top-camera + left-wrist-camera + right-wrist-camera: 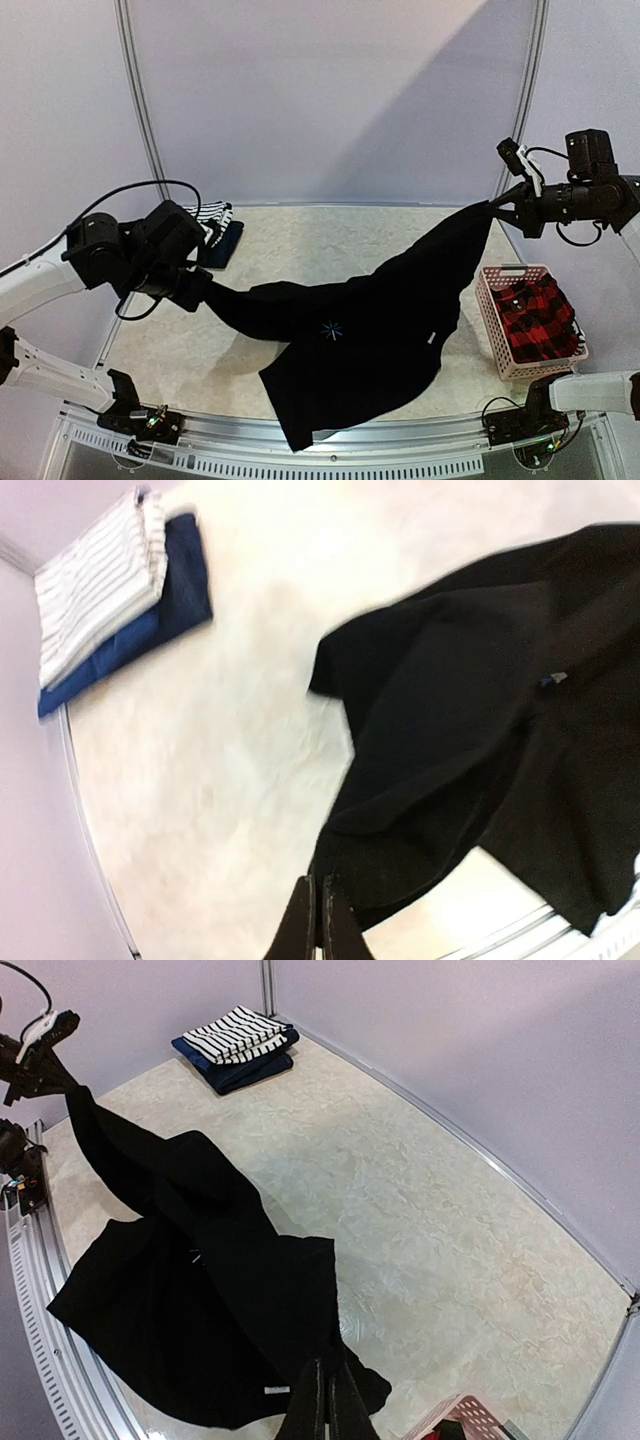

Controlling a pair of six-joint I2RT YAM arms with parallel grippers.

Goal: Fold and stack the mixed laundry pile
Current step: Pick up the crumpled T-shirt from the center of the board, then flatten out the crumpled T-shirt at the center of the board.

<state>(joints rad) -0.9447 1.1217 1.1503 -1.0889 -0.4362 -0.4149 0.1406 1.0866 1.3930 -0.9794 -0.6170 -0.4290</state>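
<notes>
Left fingers (203,288) and right fingers (493,208) clamped on black shirt (370,330) — stretched between the 2.

Pale marbled table (330,240). A folded navy piece (228,245), bearing a striped tank top (212,215), lies just beyond the left pincer (205,290). A pink slotted basket (497,330) stands nearward of the right pincer (490,207). Between both pincers, the lower half of the large black shirt (370,340) rests on the surface.

I count four garments: one black shirt (370,340), one striped tank top (212,213), one navy piece (229,245), one plaid shirt (535,320). One pink basket (489,308).
</notes>
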